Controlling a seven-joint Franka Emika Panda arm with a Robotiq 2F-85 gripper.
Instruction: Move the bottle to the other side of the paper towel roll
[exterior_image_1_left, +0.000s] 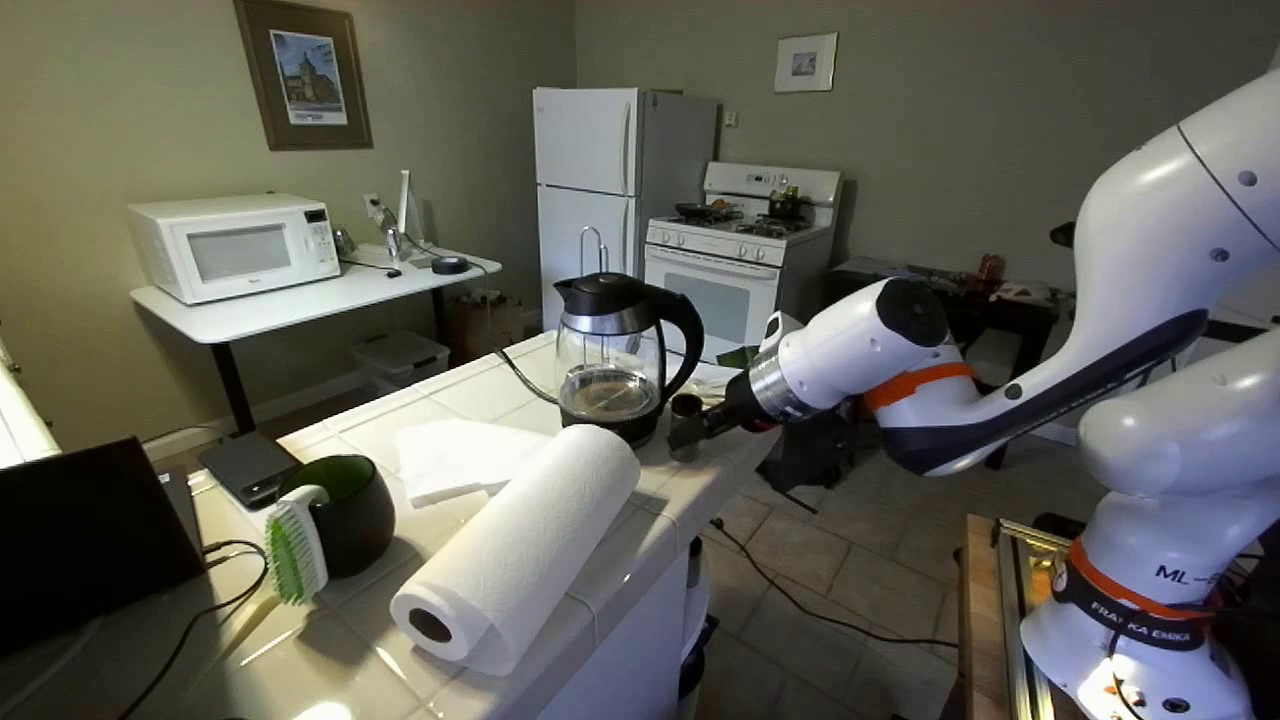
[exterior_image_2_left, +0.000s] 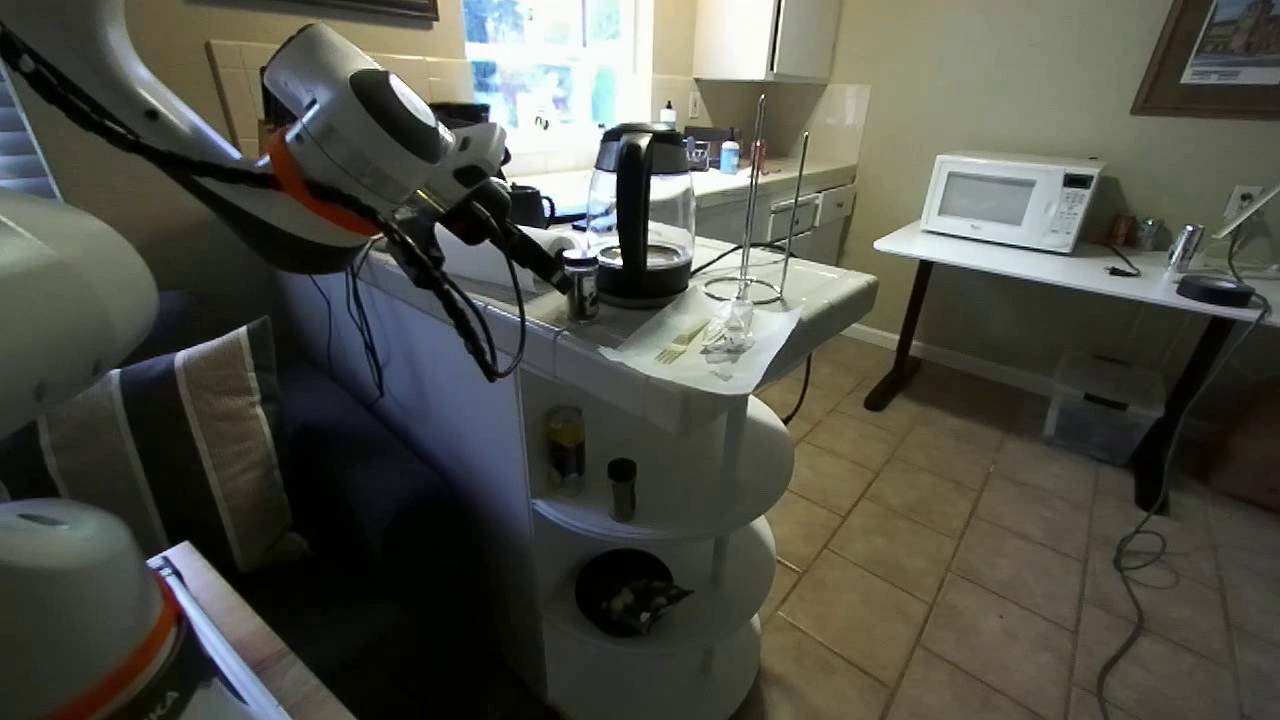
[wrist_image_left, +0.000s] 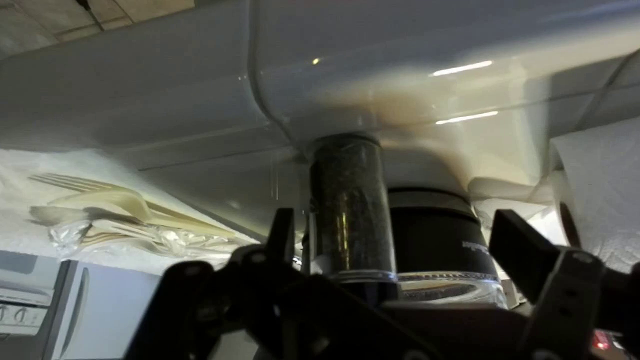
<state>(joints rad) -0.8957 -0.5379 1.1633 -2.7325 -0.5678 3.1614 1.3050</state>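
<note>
The bottle (exterior_image_1_left: 686, 406) is a small dark cylinder standing upright at the counter's edge beside the glass kettle. It also shows in an exterior view (exterior_image_2_left: 582, 290) and, upside down, in the wrist view (wrist_image_left: 350, 210). My gripper (wrist_image_left: 392, 220) is open, with one finger on each side of the bottle. The bottle sits nearer the left finger in the wrist view, with a wide gap to the right one. The white paper towel roll (exterior_image_1_left: 530, 545) lies on its side along the counter. It shows at the right of the wrist view (wrist_image_left: 602, 195) and partly behind the gripper (exterior_image_2_left: 480, 262).
The glass kettle (exterior_image_1_left: 612, 385) stands right behind the bottle. Plastic cutlery (exterior_image_2_left: 690, 340) lies on a napkin near the counter corner beside a wire stand (exterior_image_2_left: 750, 285). A dark green pot (exterior_image_1_left: 350, 515), brush (exterior_image_1_left: 297, 550) and paper sheets (exterior_image_1_left: 465, 455) are beyond the roll.
</note>
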